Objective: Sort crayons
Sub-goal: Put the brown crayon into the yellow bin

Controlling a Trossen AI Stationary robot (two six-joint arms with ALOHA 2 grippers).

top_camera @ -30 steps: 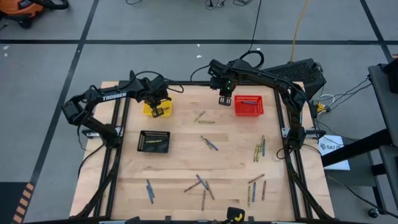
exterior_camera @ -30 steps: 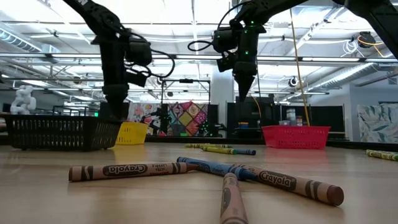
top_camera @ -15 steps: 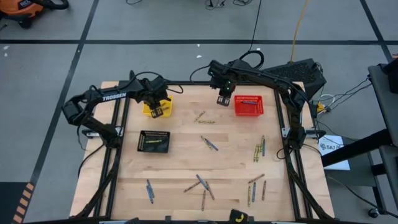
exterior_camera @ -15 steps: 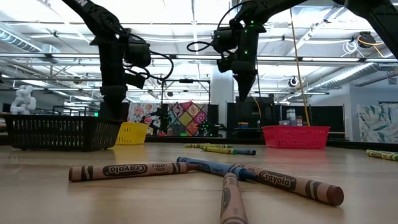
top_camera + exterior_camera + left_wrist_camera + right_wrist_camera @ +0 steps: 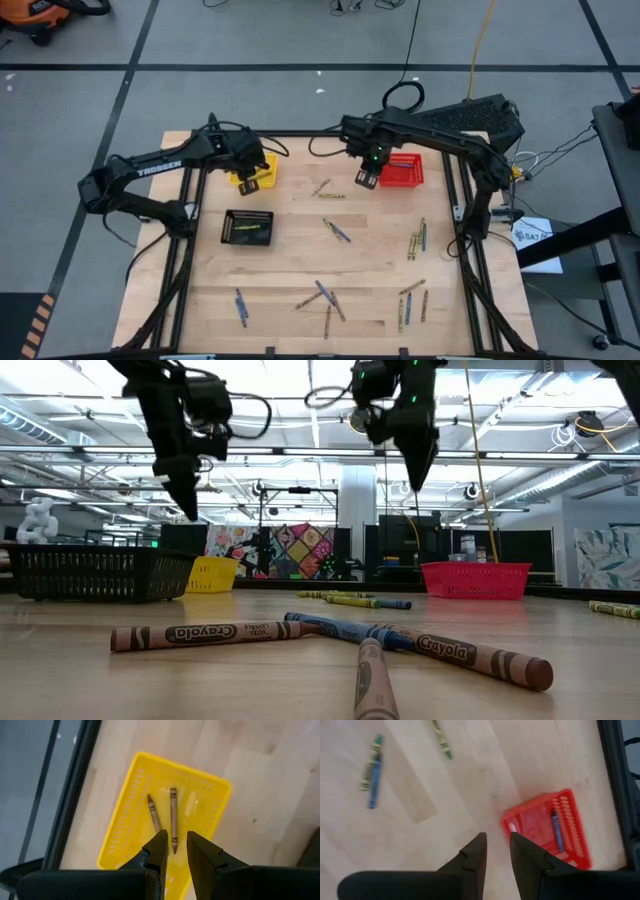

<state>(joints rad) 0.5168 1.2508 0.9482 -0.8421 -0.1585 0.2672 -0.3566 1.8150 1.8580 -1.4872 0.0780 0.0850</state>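
My left gripper (image 5: 256, 181) hangs open above the yellow basket (image 5: 165, 815), where two brown crayons (image 5: 173, 817) lie on the floor; nothing is between its fingers (image 5: 175, 851). My right gripper (image 5: 367, 179) hangs open over bare wood beside the red basket (image 5: 401, 170), which holds a blue crayon (image 5: 556, 830). In the low view both grippers (image 5: 189, 508) (image 5: 415, 482) hang well above the table. Loose crayons lie flat on the table: a pair at the far middle (image 5: 328, 190), one pair in the centre (image 5: 337, 231), several at the right (image 5: 416, 241) and along the near side (image 5: 322, 297).
A black basket (image 5: 247, 227) with crayons in it stands at the left, nearer than the yellow one. A dark frame rail (image 5: 190, 200) runs along each side of the table. Brown and blue crayons (image 5: 340, 630) lie close to the low camera.
My left gripper has risen out of the yellow basket and now hangs above it. My right gripper has risen too and gone toward the near edge, alongside the red basket, rolling about its own axis. The crayons on the table have kept still.
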